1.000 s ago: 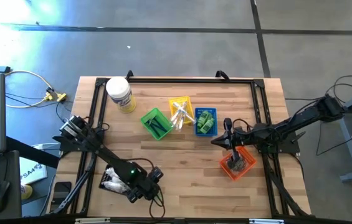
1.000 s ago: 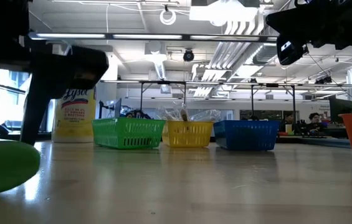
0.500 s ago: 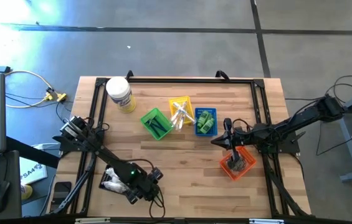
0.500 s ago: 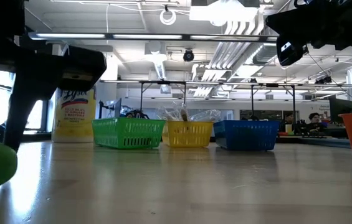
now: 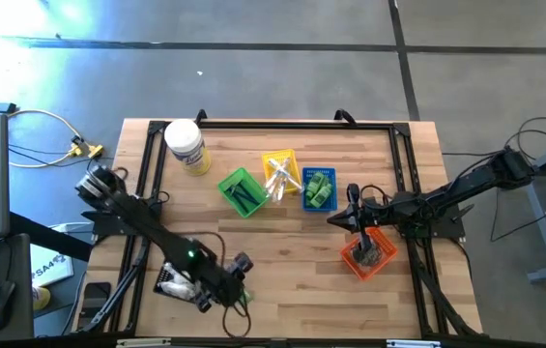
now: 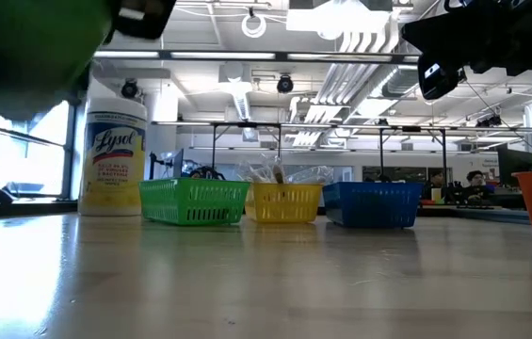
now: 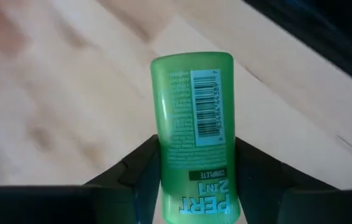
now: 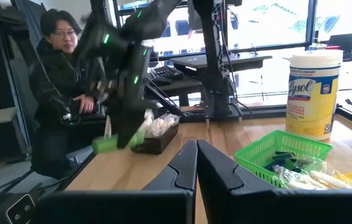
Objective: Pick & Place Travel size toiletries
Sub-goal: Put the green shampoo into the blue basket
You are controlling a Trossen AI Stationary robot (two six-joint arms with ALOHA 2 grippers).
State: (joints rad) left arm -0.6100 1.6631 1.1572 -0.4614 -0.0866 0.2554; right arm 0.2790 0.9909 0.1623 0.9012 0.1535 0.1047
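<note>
A small green bottle (image 7: 191,112) printed "PERT 2in1" hangs in the air over the table's near edge, left of the middle, with my left gripper (image 7: 194,163) shut on it. In the low view the bottle (image 6: 30,47) shows blurred at the upper left. From the right wrist view the bottle (image 8: 114,144) hangs beside a black tray (image 8: 157,142) of white packets. My right gripper (image 5: 334,220) is shut on nothing and points level above the table, between the blue basket (image 5: 318,188) and the orange basket (image 5: 367,253). My left gripper pinches the green bottle by its two narrow sides (image 7: 163,163), near the end printed "PERT", between its two fingers (image 7: 139,171). The fingers slant down at it from above. The bottle's other end sticks out beyond the fingertips, and the bottle is lifted clear of the table.
A green basket (image 5: 242,191), a yellow basket (image 5: 280,174) and the blue one stand in a row at mid-table, each with small items inside. A big white jar (image 5: 186,145) stands at the far left. A person (image 8: 57,81) sits beyond the table's left side.
My left gripper has risen from the table with the green bottle. The bottle lay on the wood at first and now hangs clear of it.
</note>
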